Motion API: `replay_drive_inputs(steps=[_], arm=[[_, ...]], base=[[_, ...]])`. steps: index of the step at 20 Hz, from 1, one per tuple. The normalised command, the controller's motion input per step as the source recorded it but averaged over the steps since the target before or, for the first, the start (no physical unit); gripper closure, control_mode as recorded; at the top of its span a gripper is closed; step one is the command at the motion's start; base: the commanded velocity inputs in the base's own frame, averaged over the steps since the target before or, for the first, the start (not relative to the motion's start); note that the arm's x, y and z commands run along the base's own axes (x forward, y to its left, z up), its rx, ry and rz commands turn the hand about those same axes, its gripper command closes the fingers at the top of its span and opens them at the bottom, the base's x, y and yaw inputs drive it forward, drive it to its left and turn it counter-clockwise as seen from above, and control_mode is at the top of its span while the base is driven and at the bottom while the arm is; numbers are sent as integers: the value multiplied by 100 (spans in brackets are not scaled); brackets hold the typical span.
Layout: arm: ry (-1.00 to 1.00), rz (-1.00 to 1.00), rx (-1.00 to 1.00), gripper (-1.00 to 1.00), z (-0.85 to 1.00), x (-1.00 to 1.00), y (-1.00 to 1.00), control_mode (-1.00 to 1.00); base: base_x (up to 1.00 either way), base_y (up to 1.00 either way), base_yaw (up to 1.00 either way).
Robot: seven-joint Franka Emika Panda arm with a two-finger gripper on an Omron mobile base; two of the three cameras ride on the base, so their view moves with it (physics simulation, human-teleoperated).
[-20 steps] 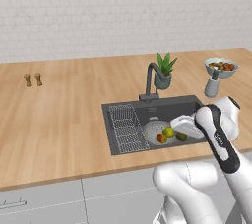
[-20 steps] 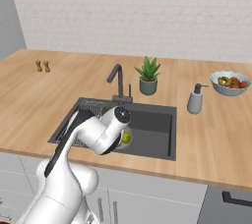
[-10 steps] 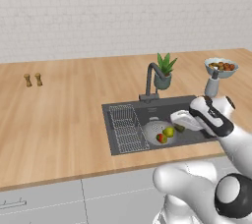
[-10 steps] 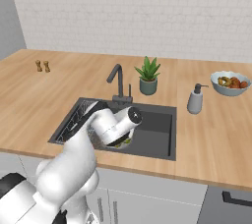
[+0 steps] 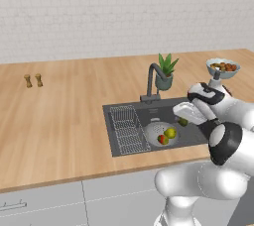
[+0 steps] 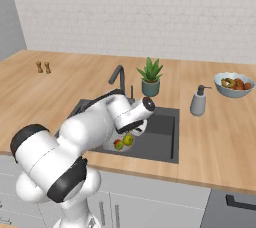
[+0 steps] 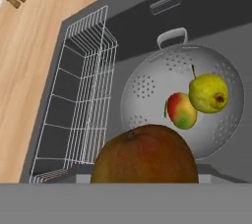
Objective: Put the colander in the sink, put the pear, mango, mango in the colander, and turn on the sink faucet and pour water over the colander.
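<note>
The light-grey colander (image 7: pixel 147 88) sits in the dark sink (image 5: pixel 144 116), to the right of the wire rack (image 7: pixel 78 95). In it lie the yellow-green pear (image 7: pixel 208 93) and a red-green mango (image 7: pixel 181 110); both also show in the left base view as pear (image 5: pixel 170 132) and mango (image 5: pixel 162 140). My gripper (image 5: pixel 185 117) hangs over the right part of the basin, just beside the colander (image 5: pixel 158 132), shut on a second, brown-red mango (image 7: pixel 145 154) that hides its fingertips. The faucet (image 5: pixel 151 79) stands behind the sink, with no water running.
A potted plant (image 5: pixel 165 74) stands behind the sink. To the right are a soap dispenser (image 6: pixel 198 101) and a bowl of small fruit (image 6: pixel 234 84). Two small shakers (image 5: pixel 33 80) sit far left on the wooden counter (image 5: pixel 59 121).
The arm has swung round, and the hand with the mango has moved up and toward the back of the sink. The fruit in the colander has stayed put.
</note>
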Motion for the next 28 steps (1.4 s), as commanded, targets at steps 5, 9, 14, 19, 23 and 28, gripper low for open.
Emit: replay_drive_inputs(steps=[5,9,14,19,23,28], arm=[[12,0,0,100,-34,33,-25,-100],[0,1,0,100,-66,20,-13,-100],[-1,3,0,100,-43,4,0,-100],[0,1,0,100,-36,9,0,-100],[0,0,0,100,-24,26,12,-100],[0,0,0,100,-23,29,18,-100]], base=[[0,0,0],[0,0,0],[0,0,0],[0,0,0],[0,0,0],[0,0,0]])
